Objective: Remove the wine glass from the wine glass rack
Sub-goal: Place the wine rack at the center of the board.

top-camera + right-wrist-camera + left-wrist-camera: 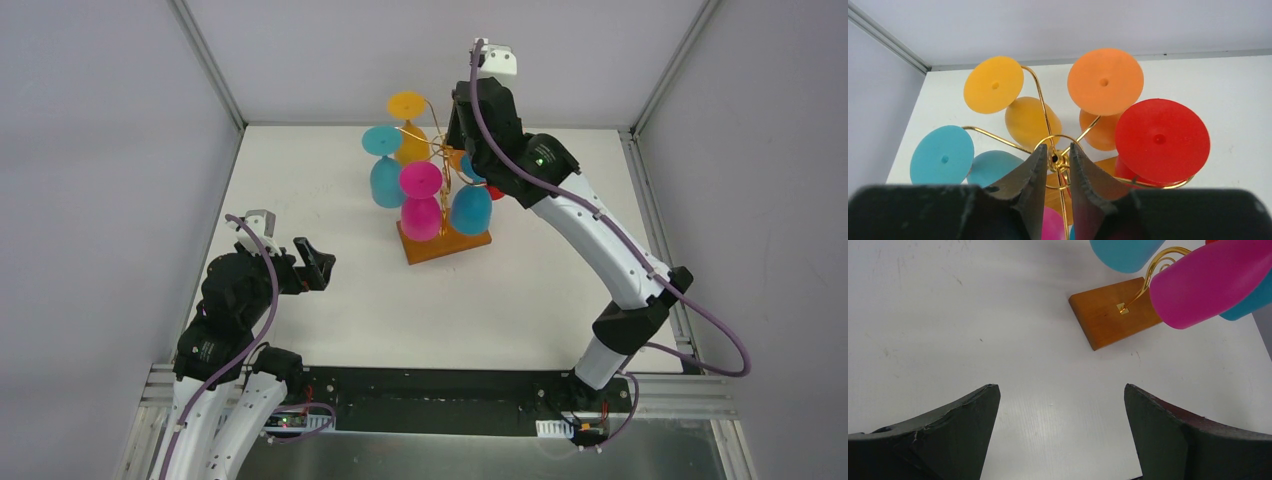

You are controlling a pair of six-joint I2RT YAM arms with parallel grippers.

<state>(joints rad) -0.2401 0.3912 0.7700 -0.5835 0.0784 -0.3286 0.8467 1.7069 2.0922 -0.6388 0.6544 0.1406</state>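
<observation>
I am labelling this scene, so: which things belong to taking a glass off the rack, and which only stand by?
For the job:
wine glass rack
yellow glass, orange glass, red glass, teal glass, pink glass, blue glass hanging on it
right gripper, jaws slightly apart at the rack's top

Standing by:
left gripper, open, over the table

wine glass rack (1108,312) cropped, pink glass (1208,282) cropped

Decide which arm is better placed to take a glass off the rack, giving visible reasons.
Right. The right fingers, slightly apart, sit at the top of the wine glass rack, beside the red wine glass's foot. The left fingers stand wide open over the table, short of the wooden base.
</observation>
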